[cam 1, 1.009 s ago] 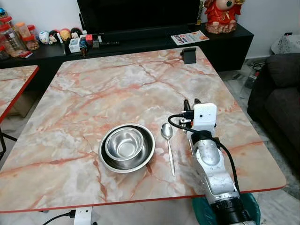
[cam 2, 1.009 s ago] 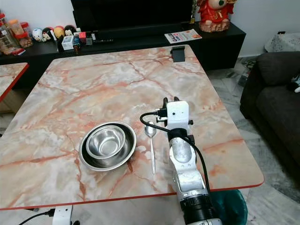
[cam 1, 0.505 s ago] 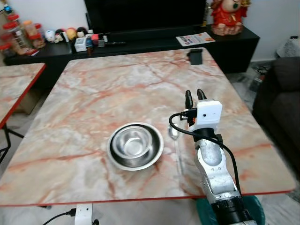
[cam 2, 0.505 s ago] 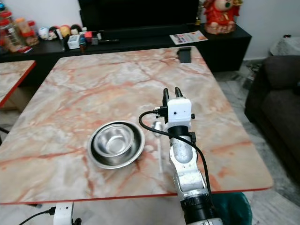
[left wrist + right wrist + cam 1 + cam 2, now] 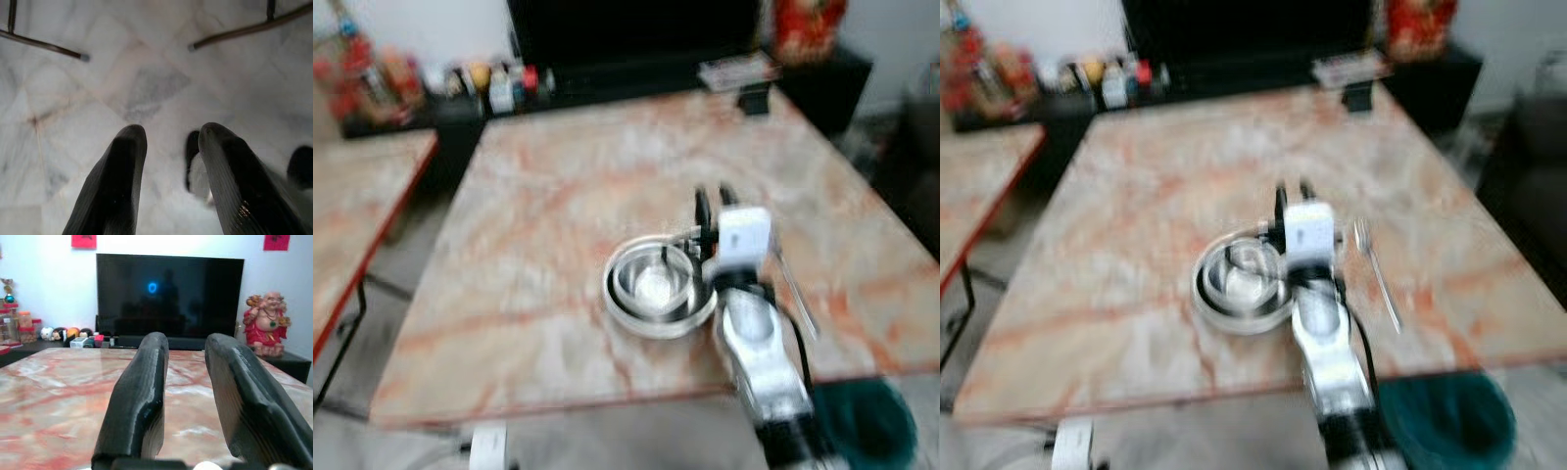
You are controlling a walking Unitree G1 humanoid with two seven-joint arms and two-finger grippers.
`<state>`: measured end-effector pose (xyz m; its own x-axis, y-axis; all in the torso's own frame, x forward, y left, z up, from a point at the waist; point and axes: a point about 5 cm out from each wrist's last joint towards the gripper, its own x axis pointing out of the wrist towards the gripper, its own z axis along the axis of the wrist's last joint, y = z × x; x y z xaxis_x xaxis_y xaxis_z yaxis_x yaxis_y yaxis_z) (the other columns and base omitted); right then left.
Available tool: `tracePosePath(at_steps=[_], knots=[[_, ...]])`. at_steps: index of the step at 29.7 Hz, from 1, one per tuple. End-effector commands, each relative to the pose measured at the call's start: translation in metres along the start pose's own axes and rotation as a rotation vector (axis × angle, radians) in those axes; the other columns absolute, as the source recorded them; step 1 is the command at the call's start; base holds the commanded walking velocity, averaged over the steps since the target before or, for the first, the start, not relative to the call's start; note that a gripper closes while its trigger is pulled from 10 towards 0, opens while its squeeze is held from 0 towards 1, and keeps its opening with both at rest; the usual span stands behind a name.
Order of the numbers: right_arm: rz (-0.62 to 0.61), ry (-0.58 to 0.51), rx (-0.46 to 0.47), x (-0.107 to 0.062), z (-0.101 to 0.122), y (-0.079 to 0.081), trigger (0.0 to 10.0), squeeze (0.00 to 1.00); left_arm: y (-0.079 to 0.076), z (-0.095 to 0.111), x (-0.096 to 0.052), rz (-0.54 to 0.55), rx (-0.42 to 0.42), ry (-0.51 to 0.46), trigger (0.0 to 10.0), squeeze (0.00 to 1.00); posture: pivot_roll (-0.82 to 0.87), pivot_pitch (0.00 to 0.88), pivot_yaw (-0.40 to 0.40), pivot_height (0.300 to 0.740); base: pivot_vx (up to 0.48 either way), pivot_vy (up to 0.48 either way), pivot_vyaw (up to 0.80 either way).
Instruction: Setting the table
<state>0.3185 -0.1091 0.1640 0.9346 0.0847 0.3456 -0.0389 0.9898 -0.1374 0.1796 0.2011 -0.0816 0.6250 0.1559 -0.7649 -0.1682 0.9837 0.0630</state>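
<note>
fork [image 5: 795, 290] blurred beside bowls [image 5: 656, 286]

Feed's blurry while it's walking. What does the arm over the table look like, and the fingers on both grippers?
The right arm is a silver, rounded shell with a black cuff near its base, a white boxy block at the wrist and a black cable looping beside it. The right gripper has two long, matte black fingers with flat inner faces. The left gripper has matching black fingers, slightly glossy.

1. Steel bowl [image 5: 651, 284] sits upright inside a wider steel plate [image 5: 625, 309], near the front edge of the marble bench [image 5: 548, 196].
2. Fork [image 5: 1376, 274] lies flat just to their right, handle toward the front edge.
</note>
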Motion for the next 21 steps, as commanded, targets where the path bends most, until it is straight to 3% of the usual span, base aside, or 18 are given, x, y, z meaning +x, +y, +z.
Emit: tracePosePath(at_steps=[1,21], knots=[[0.034,-0.026,0.019,0.0026,0.0068,0.0115,10.0,0.00,0.0117,-0.0086,-0.0022,0.031,-0.007,0.030,10.0,0.00,0.00,0.037,0.096,0.740,0.000,0.465,0.00],[0.078,-0.068,0.008,0.0053,0.0153,0.0149,10.0,0.00,0.0081,-0.0112,-0.0028,0.030,-0.019,0.035,10.0,0.00,0.01,0.043,0.079,0.740,0.000,0.466,0.00]])
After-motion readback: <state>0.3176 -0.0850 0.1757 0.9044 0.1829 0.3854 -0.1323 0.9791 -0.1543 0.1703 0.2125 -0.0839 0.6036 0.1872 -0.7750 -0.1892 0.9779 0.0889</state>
